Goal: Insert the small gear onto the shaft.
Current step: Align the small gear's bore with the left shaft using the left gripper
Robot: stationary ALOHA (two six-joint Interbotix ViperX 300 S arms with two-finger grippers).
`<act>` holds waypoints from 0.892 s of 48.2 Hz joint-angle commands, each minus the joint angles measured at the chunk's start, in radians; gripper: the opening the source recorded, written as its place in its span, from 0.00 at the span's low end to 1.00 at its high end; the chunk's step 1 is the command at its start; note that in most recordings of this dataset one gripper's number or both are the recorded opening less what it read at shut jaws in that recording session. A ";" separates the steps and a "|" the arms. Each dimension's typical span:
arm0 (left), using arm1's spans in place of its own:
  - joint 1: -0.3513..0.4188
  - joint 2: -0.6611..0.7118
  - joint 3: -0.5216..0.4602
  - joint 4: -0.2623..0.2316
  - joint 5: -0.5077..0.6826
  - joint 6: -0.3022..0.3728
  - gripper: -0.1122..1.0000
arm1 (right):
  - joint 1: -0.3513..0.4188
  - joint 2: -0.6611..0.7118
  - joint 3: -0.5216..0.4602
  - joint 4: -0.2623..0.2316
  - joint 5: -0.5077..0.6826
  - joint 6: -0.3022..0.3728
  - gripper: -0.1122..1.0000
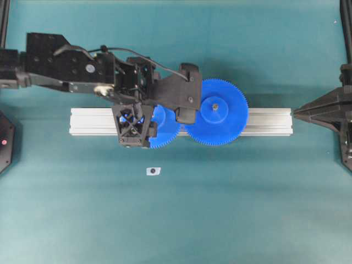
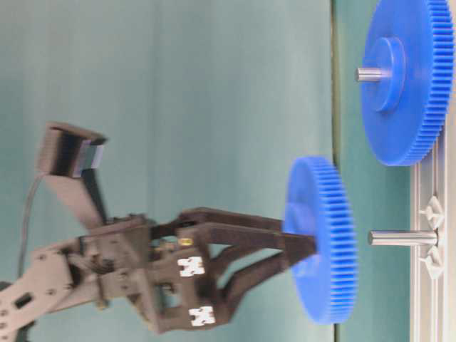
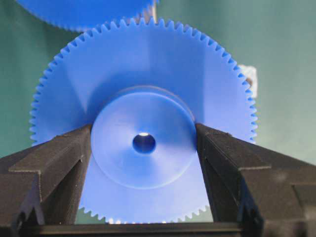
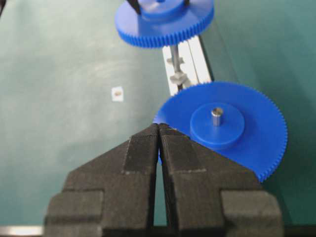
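The small gear (image 2: pixel 320 241) is held by its hub in the left claw (image 3: pixel 143 143), above the shaft (image 2: pixel 402 238). Bore and shaft look in line; tip not yet entered. Right claw (image 4: pixel 159 129) is closed, farther off.

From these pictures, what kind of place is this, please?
Probably a robotics lab bench for assembly trials. A teal table carries a slotted aluminium rail with one gear on a pin and one bare pin, and two black robot arms work there; the left gripper holds the small gear by its hub.
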 commanded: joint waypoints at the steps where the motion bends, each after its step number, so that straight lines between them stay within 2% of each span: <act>1: 0.002 -0.015 -0.006 0.002 -0.028 -0.002 0.72 | -0.003 0.005 -0.012 0.000 -0.003 0.006 0.18; 21: 0.009 -0.006 0.057 0.002 -0.109 -0.015 0.72 | -0.003 0.005 -0.015 0.000 -0.002 0.006 0.18; 43: 0.029 0.021 0.067 0.002 -0.144 -0.018 0.72 | -0.003 0.005 -0.015 0.000 -0.002 0.008 0.18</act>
